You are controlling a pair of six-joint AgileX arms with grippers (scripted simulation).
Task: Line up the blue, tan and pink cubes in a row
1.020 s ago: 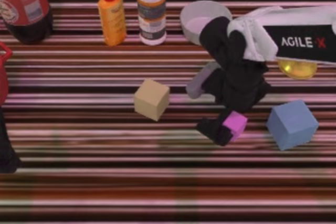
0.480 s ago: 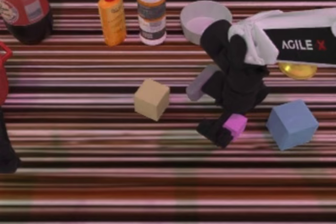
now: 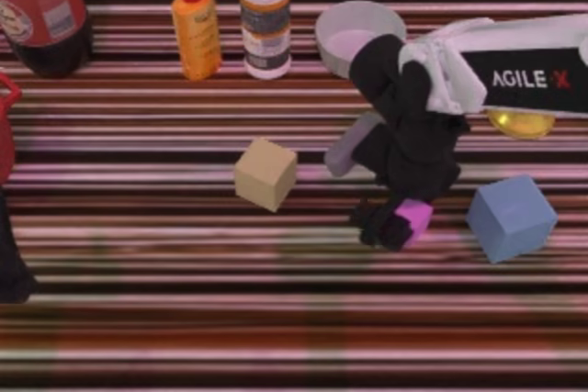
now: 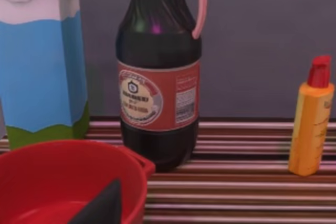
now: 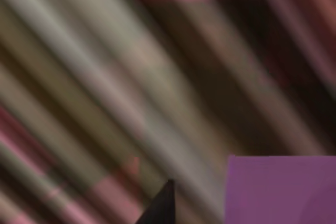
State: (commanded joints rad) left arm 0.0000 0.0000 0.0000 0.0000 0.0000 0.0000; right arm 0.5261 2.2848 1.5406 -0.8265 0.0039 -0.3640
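The right tool [image 3: 393,225] is down at the striped worktop [image 3: 276,319], right of the middle, with its dark fingers open around the pink cube [image 3: 413,218]; the cube sits between them but they do not grip it, and it rests on the surface. In the right wrist view the pink cube [image 5: 281,190] fills one corner, with a dark fingertip [image 5: 160,208] just beside it and the stripes behind. The right arm [image 3: 514,75] reaches in from the right edge of the top view.

The tan cube [image 3: 265,173] stands alone left of the tool, near the centre, turned a little askew to the stripes. The blue cube [image 3: 511,218] stands to the right of the pink one, near it but apart, also turned askew.

Along the far edge stand a dark soda bottle [image 3: 41,11], an orange bottle with a red cap [image 3: 196,25], a white bottle with a green cap [image 3: 265,16] and a pale bowl [image 3: 354,32]; a yellow thing [image 3: 521,121] shows partly under the arm.

The left arm [image 3: 11,263] is parked at the left edge. Its wrist view shows the soda bottle [image 4: 157,72], a blue and white carton [image 4: 42,56], a red pot [image 4: 68,179] and the orange bottle [image 4: 311,124]; whether the left tool is open cannot be told
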